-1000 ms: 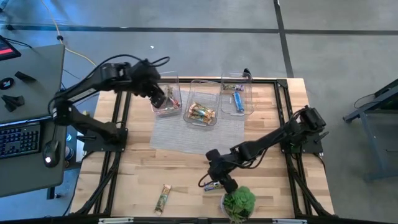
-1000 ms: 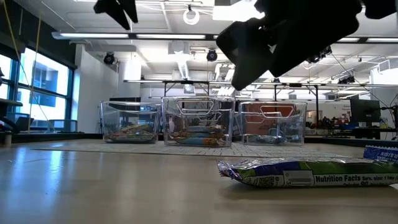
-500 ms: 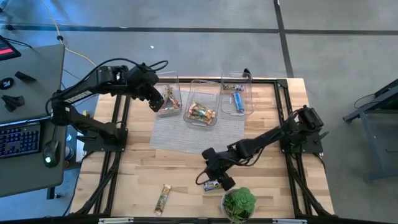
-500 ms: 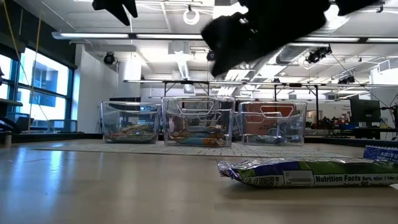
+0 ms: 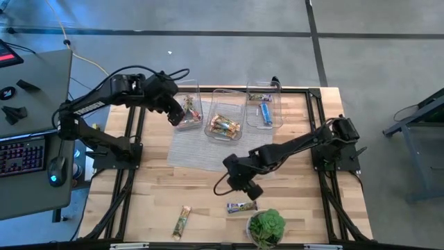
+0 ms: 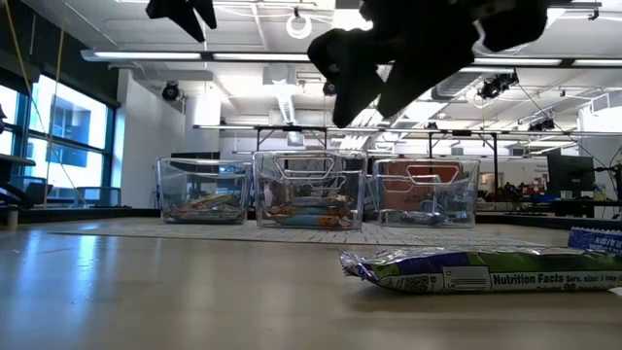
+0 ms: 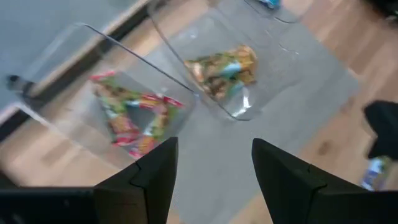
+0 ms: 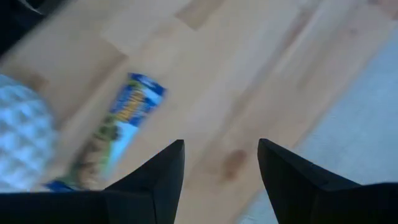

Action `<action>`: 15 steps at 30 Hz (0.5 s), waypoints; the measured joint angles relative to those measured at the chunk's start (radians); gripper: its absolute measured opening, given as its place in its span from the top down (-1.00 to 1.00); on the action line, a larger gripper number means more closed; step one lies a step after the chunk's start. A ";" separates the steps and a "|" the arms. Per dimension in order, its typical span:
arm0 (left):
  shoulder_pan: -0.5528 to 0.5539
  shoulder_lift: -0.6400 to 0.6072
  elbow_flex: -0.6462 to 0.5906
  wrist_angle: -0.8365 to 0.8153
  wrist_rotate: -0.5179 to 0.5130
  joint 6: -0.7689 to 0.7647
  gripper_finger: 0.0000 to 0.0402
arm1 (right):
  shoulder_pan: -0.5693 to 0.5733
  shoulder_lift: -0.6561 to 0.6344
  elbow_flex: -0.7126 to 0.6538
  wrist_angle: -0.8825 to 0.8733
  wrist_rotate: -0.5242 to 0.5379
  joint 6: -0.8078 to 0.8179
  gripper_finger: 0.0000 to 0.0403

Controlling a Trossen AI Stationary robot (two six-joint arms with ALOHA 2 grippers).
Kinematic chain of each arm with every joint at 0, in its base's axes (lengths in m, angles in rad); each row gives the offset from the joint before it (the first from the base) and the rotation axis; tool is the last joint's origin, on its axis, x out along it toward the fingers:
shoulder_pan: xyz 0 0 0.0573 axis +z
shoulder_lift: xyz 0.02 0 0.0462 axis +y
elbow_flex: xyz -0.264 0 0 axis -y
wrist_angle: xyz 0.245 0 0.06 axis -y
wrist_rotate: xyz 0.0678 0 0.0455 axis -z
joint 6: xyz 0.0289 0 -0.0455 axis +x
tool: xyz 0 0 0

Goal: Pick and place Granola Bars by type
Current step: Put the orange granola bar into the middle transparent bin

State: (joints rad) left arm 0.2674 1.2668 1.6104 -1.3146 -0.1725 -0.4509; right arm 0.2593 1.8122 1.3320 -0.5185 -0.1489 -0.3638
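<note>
**Blue bar lies just front of the right gripper, long axis across the table**

While two bars remain loose on the bare wood, we log the geometry that decides the next pick. The right gripper (image 5: pixel 244 185) hangs above mid-table with its fingers spread apart and nothing between them; its wrist view shows bare planks in the gap. The blue-wrapped bar (image 5: pixel 241 207) lies just toward the front edge from it, close beside the potted plant (image 5: pixel 266 226). Its long axis runs roughly left to right in the high view. In the right wrist view the same bar (image 8: pixel 115 130) sits off to one side of the fingers, not between them.

The green-gold bar (image 5: pixel 182 222) lies farther left near the front edge, tilted closer to front-to-back. The left gripper (image 5: pixel 175 114) hovers over the red-pink bars' bin (image 5: pixel 197 94) at the back, open and empty, well apart from both loose bars.

We judge the right arm the nearer for either bar. The blue one calls for a short shift frontward, fingers closing across its narrow width, minding the plant.
</note>
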 joint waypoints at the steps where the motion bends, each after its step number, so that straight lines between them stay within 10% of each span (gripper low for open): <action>1: -0.006 -0.001 -0.014 0.013 0.020 0.000 0.00 | -0.006 0.000 0.000 0.002 0.019 -0.017 0.07; 15: -0.558 0.001 -0.470 0.633 0.159 -0.110 0.00 | -0.021 -0.150 0.000 -0.076 0.168 -0.014 0.07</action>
State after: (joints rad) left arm -0.2910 1.2682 1.1402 -0.6818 -0.0135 -0.5607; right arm 0.2381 1.6625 1.3323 -0.5941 0.0188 -0.3774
